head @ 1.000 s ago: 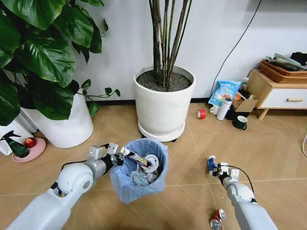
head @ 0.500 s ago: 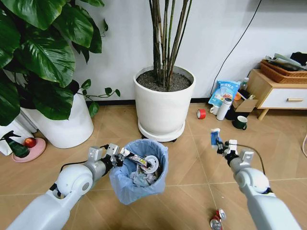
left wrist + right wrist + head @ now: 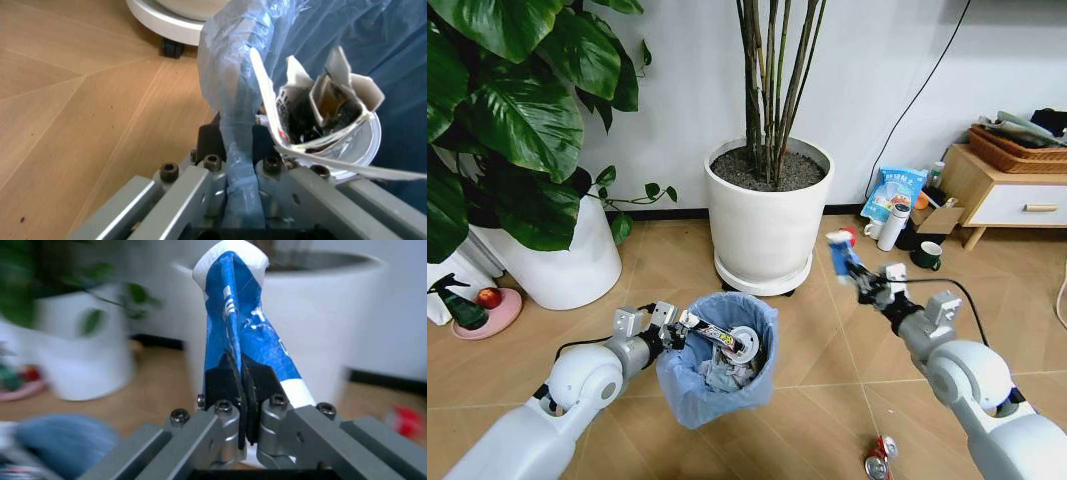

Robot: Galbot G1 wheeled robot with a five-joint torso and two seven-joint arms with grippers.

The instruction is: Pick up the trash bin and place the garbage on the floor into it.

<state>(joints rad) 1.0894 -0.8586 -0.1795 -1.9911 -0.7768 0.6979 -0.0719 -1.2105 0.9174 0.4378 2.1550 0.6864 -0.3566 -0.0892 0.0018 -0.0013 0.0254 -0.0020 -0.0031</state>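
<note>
Item: trash bin (image 3: 717, 365), small and round, lined with a crinkly light blue bag. We hold it off the floor (image 3: 827, 350) with the left gripper (image 3: 670, 333), whose fingers are clamped on the near rim with the bag film pinched between them. Contents visible from the head: crumpled paper, wrappers, a white round lid.

Item: blue packet (image 3: 841, 254), flat, blue with white ends. The right gripper (image 3: 864, 279) has it pinched tight by its lower end, raised in the air to the right of the bin and in front of the white planter (image 3: 767, 215).

Item: small red-silver can (image 3: 878, 460), lying on the floor near the right arm, well apart from the bin.

Handling, as we judge it: the packet looks light, thin and floppy, probably slick, so a grip low on one end lets the free end sway. The bin seems light; a rim hold is workable, though the film may slip under the pads.

Views compared: the left wrist view shows the bag (image 3: 233, 125) running straight down between the fingers and a torn cardboard box (image 3: 330, 120) inside, details the head view cannot resolve. The right wrist view shows the packet (image 3: 243, 340) edge-on, folded between the closed fingers; the head view alone gives its position relative to the bin.
</note>
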